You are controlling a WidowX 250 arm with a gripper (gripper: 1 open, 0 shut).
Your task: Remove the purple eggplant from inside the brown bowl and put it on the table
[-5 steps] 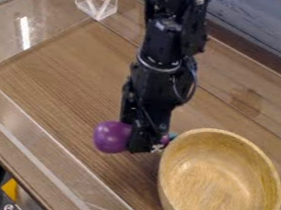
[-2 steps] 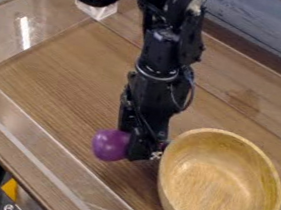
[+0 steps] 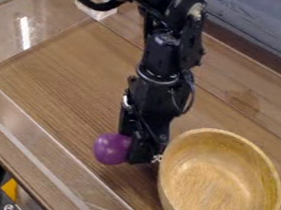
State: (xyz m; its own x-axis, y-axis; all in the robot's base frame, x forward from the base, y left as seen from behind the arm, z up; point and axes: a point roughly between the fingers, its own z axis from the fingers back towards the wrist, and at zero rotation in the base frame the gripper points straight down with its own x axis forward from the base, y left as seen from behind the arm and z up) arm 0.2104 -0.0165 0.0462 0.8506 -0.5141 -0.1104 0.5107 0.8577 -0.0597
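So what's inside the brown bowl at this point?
Nothing visible: the brown bowl shows only bare wood grain inside. The purple eggplant is outside it, low over the table at the gripper; the near inner wall is hidden by the rim.

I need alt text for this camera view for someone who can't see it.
A black robot arm's tool points down, holding a purple eggplant low over a wooden table. Just to the right sits an empty brown bowl. Clear walls border the table.

A single black arm is seen descending from the upper left of the frame to the lower centre, its wrist held almost vertical. The end effector (image 3: 128, 148) is pointed straight down, its jaws partly closed around the purple eggplant (image 3: 110, 149), low over the worktop (image 3: 67, 75).
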